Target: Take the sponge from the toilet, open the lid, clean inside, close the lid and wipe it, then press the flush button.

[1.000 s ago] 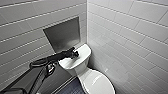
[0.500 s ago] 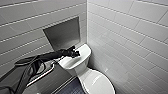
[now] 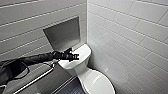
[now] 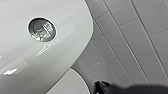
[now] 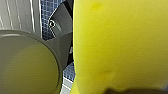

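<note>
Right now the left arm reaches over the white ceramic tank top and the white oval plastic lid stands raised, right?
No. The head view shows the white oval plastic lid lying shut, not raised. The rest holds: the left gripper is over the white ceramic tank top, by the small round dark flush button.

Walls of long white rectangular tiles (image 3: 130,37) cover the upper half and the right side of the frame, meeting in a corner near the centre. A grey square niche (image 3: 63,33) is sunk into the wall at upper centre. At lower left a slanting pale bar (image 3: 37,78), possibly a metal grab rail, runs along the wall. A dark, small-tiled floor (image 3: 71,88) shows at bottom centre.
</note>
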{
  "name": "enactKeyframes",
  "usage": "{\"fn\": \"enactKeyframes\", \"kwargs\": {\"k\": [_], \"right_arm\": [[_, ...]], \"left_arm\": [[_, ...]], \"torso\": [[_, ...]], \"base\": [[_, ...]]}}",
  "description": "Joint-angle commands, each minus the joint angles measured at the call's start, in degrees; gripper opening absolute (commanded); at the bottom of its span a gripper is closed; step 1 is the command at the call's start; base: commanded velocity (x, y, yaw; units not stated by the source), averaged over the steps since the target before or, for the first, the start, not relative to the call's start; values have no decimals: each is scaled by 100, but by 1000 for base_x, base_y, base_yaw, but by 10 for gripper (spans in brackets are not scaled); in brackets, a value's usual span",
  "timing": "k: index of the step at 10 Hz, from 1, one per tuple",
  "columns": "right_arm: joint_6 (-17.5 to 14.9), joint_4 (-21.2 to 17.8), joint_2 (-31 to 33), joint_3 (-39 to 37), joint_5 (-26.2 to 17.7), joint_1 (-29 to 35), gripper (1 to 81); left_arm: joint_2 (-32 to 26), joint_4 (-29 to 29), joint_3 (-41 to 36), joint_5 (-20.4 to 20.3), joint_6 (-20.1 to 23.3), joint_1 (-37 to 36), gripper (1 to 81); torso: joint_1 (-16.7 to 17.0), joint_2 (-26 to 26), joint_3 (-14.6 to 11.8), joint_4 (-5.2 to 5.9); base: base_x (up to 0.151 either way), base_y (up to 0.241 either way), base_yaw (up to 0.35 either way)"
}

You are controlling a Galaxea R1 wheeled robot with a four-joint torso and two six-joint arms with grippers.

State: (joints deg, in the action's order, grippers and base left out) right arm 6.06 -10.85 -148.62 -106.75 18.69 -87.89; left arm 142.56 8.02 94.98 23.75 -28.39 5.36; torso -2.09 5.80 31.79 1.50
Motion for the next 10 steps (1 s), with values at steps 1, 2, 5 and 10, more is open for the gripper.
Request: {"fn": "enactKeyframes", "kwargs": {"k": [1, 2, 5, 10], "right_arm": [[0, 101, 110, 86, -436, -67, 10], [-8, 101, 101, 77, -436, -75, 10], [-8, 109, 93, 24, -436, -119, 10], [-9, 118, -233, -468, -436, -172, 10]], "left_arm": [[-1946, -396, -2182, 298, 17, 730, 10], [-2257, -644, -2475, 183, 35, 1425, 10], [-2722, -1389, -2695, -335, 62, 3009, 10], [-2320, -2304, -2091, -1029, 71, 5161, 10]], "torso": [[0, 0, 0, 0], [0, 0, 0, 0], [0, 0, -442, 0], [11, 7, -1240, 0]], "base": [[0, 0, 0], [0, 0, 0], [0, 0, 0], [0, 0, 0]]}}
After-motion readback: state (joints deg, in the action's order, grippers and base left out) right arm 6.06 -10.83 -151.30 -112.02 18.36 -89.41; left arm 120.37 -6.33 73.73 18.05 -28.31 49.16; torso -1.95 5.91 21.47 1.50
